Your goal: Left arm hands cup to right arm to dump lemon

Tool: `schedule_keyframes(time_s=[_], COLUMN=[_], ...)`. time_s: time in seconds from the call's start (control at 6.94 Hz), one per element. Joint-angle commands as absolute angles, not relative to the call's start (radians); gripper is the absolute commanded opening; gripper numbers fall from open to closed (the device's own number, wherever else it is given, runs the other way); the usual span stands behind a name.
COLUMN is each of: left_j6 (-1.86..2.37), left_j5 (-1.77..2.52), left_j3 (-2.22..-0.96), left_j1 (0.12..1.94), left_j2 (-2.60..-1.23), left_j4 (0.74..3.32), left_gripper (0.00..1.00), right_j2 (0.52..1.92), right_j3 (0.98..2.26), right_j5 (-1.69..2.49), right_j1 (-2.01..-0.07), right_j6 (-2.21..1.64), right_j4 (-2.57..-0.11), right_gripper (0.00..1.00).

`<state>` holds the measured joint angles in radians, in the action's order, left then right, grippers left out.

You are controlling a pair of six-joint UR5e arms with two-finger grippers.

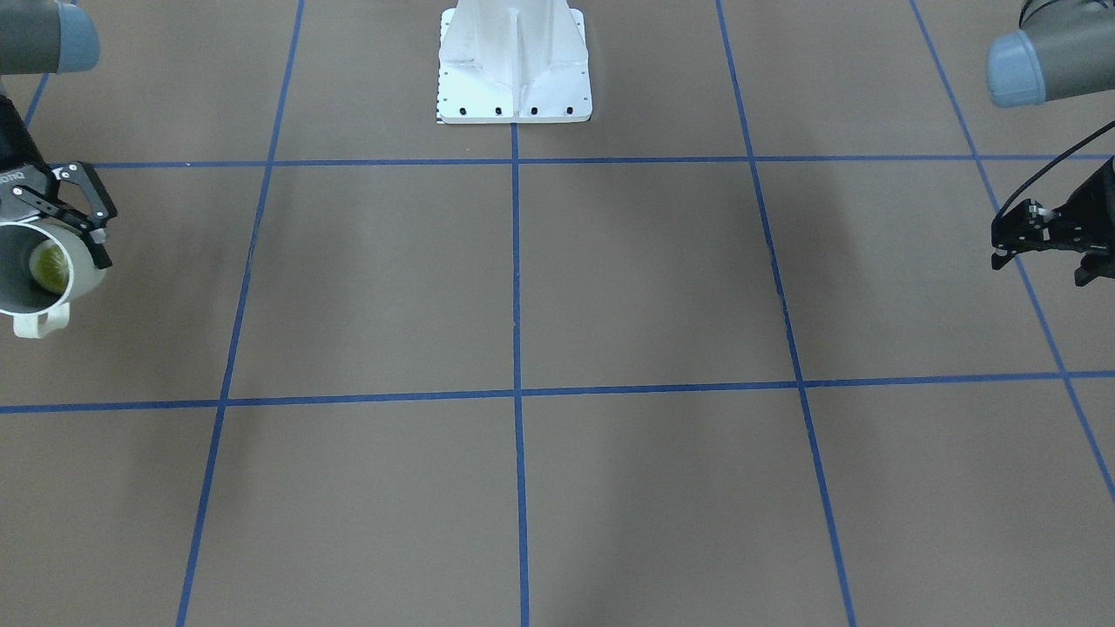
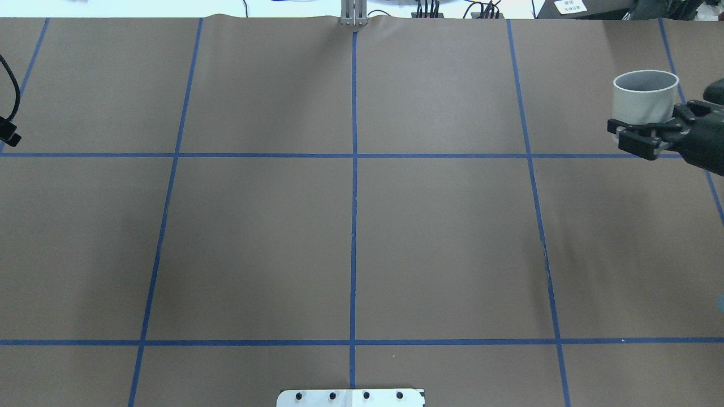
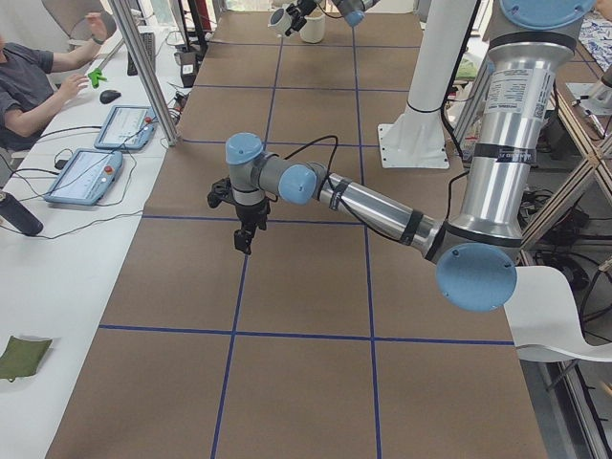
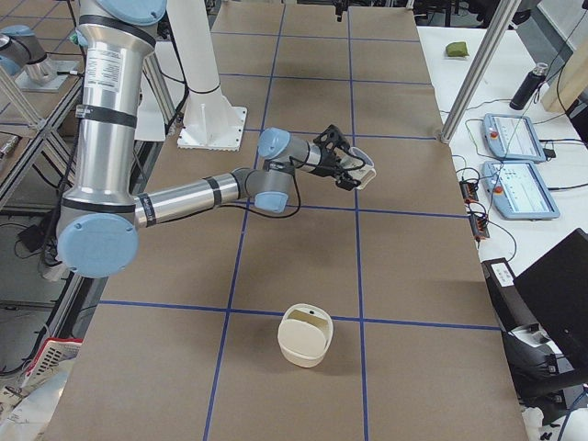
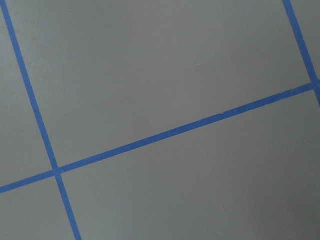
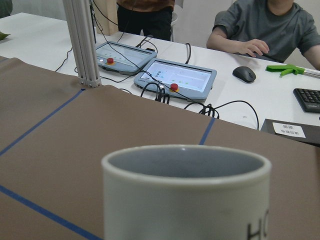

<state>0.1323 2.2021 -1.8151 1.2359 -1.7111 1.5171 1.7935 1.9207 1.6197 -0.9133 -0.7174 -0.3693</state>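
The cup (image 1: 17, 270), roughly upright with the lemon (image 1: 50, 266) inside, hangs above the table's right side, clamped by the right gripper (image 2: 645, 133). The hand-over looks done. Dumping remains, which calls for tipping the cup, perhaps over the cream container (image 4: 306, 336). The left gripper (image 1: 1037, 237) hangs far left, empty, its jaws wide open.

overhead/front: opposed, steep, share table (image 2: 254, 237) | sides: endwise | wrists: close
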Motion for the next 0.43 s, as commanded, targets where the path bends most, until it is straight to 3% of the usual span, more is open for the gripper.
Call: schedule_keyframes(time_s=[0.0,0.29], left_j6=[0.135,0.149], left_j5=[2.203,2.203], left_j3=[-1.812,-1.812], left_j1=[1.235,1.235], left_j2=[-1.716,-1.720], left_j4=[1.513,1.513], left_gripper=[1.00,1.00], right_j2=[1.977,2.019], right_j3=[1.867,1.650], right_j5=[1.620,1.620], right_j1=[-0.939,-0.989], right_j6=[-0.951,-1.207], right_j4=[-0.067,0.291], right_gripper=[0.17,0.15])
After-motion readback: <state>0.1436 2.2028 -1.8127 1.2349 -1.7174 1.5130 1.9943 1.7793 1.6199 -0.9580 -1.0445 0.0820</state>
